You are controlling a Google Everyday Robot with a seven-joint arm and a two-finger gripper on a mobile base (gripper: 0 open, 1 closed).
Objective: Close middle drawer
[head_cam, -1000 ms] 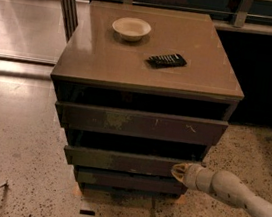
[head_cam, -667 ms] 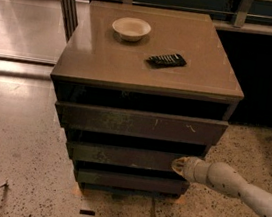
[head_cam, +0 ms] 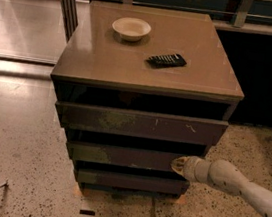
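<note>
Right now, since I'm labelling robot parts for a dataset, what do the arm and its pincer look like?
The arm is a smooth off-white tube of rounded segments with a few small dark specks; no cables or lettering show. Its pincer, at the right end of the middle drawer front, is a short pale yellowish tip, narrower than the collar behind it.

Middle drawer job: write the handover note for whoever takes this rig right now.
Tool: at the right end of the middle drawer front, touching or nearly touching it. The arm comes in from the lower right.
Middle drawer: a dark gap shows above its front, so it looks not fully shut.
Done: tool placed at the front.
Left: probably push the front straight in until it seats, then back off.
Bowl and remote lie on the cabinet top, away from the arm.
</note>
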